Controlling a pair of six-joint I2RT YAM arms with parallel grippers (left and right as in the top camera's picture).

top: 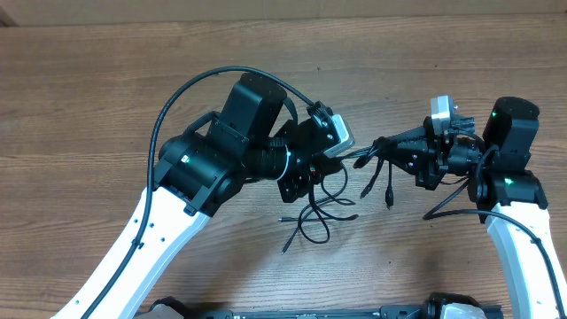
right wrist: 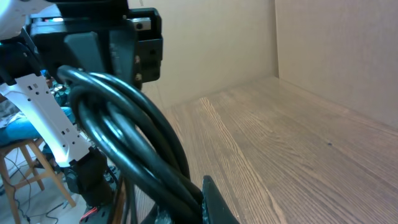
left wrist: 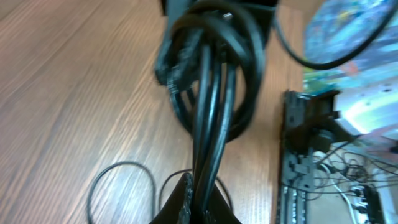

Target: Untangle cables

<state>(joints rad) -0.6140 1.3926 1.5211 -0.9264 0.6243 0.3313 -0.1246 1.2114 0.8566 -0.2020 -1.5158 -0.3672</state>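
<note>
step: separating thin black flexible cables [top: 317,213] | my L gripper [top: 348,157], R gripper [top: 383,145] both clamped on them | next: spread slowly

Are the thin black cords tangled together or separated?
Tangled: the cables form one looped bundle gripped by the left gripper and right gripper, ends dangling above the table.

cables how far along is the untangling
Done: the left gripper and right gripper are each shut on the cables. In hand: the bundle is stretched between them above the table, ends dangling. Left: the strands are looped together in both wrist views and in a knot of loops below; none lies separate.
</note>
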